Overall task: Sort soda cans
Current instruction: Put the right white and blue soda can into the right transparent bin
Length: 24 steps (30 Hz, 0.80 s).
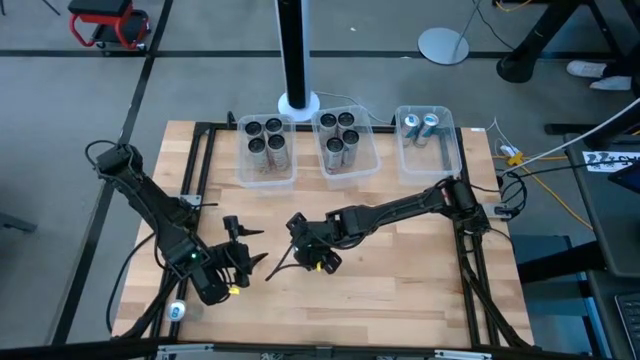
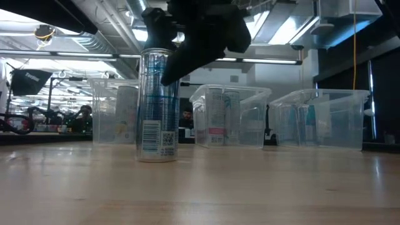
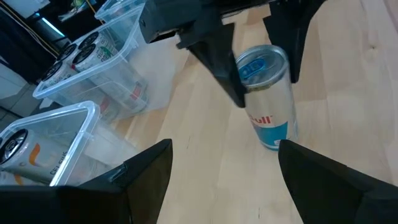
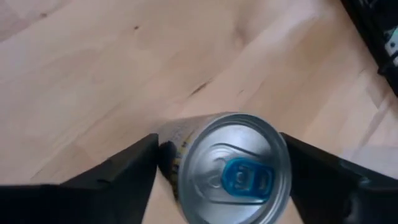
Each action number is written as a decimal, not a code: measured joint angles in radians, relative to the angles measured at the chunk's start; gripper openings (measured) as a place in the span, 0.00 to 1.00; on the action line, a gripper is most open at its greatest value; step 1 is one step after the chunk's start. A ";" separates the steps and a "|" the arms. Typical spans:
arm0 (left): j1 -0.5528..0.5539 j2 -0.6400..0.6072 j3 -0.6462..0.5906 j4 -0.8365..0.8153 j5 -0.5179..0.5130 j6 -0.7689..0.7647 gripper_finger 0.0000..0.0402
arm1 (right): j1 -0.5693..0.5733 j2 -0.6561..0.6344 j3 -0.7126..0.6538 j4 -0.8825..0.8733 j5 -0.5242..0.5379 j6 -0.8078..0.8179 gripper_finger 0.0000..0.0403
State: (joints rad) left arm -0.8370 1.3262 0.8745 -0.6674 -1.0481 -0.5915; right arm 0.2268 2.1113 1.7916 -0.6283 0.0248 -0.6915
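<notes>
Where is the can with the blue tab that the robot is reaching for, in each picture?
High view: the can is hidden under the right gripper, mid-table.
Low view: the can stands upright, left of centre, under the dark gripper.
Left wrist view: upper right, between dark fingers.
Right wrist view: bottom centre, seen from above.
Shared landmark: the clear bins.

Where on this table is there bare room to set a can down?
Bare wood lies right of the right gripper, which straddles the upright blue-tab can, and between it and the three bins. The near left, around the open left gripper, is crowded.
</notes>
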 joint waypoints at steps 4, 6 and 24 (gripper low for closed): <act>0.000 0.000 0.000 0.008 -0.001 0.001 0.70 | 0.000 -0.002 0.002 0.003 -0.034 -0.020 0.62; 0.000 0.000 0.000 0.007 -0.002 0.015 0.70 | 0.000 -0.003 0.002 0.003 -0.044 -0.032 0.60; -0.001 0.000 0.000 0.006 -0.003 -0.008 0.70 | 0.026 -0.259 -0.001 -0.362 0.169 -0.014 0.60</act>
State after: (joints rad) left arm -0.8375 1.3262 0.8745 -0.6613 -1.0512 -0.5990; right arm 0.2524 1.8519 1.7911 -0.9905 0.1942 -0.7059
